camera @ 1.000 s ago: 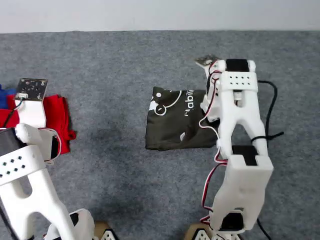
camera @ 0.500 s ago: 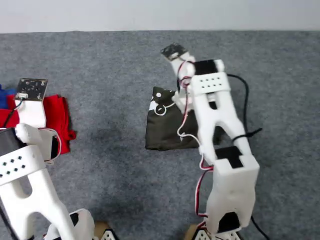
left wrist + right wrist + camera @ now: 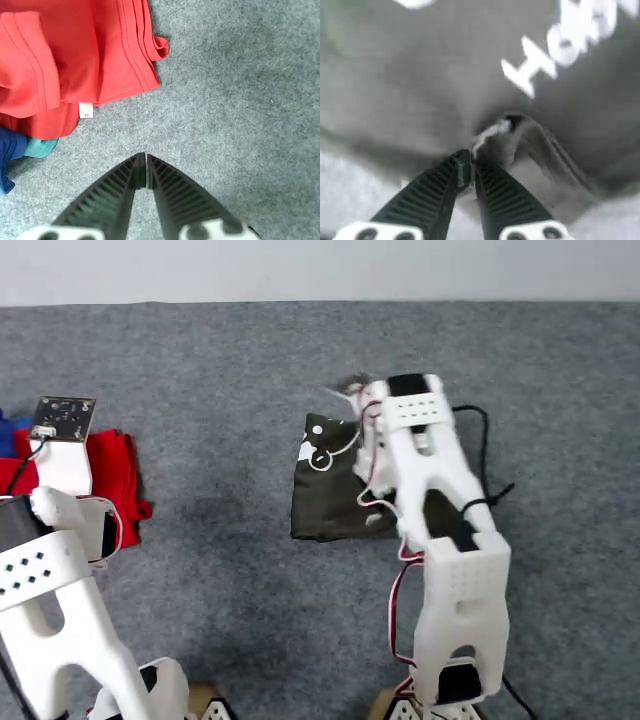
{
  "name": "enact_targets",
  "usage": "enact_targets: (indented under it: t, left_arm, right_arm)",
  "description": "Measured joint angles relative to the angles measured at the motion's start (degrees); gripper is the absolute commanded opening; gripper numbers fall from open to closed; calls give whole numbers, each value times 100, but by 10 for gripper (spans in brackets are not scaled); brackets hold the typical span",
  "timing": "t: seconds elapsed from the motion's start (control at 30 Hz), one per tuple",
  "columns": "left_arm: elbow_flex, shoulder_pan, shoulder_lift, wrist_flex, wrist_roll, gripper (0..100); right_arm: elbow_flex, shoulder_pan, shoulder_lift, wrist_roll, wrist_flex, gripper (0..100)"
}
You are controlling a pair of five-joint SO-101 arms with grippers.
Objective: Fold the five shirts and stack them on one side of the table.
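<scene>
There are two white plastic robot arms: the left arm (image 3: pixel 50 590) and the right arm (image 3: pixel 455 570). The left gripper (image 3: pixel 146 172) has its two black ridged jaws pressed together with nothing between them. It hangs over the grey fuzzy table (image 3: pixel 220 370), just beside one soft red shirt (image 3: pixel 65 55) with a little white tag (image 3: pixel 86 110). One dark blue cloth (image 3: pixel 7 150) and one teal cloth (image 3: pixel 41 146) peek out from under the red one, at the left side of the table. The right gripper (image 3: pixel 468 170) is shut with nothing in it, right at a bump of one black folded shirt (image 3: pixel 325 495) with white print. This shirt lies near the middle of the table, and the right arm covers part of it.
</scene>
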Motion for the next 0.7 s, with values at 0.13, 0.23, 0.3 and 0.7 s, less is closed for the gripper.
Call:
enact_targets:
  t: [0.13, 0.23, 0.3, 0.7]
  left_arm:
    - [0, 0, 0, 0, 0, 9]
    - [0, 0, 0, 0, 0, 9]
    - [0, 0, 0, 0, 0, 9]
    - [0, 0, 0, 0, 0, 8]
  right_arm:
    - [158, 527, -44, 0, 229, 9]
    - [246, 844, -308, -9, 229, 9]
    - [246, 853, -589, -9, 229, 9]
    - [246, 352, -1116, -9, 97, 9]
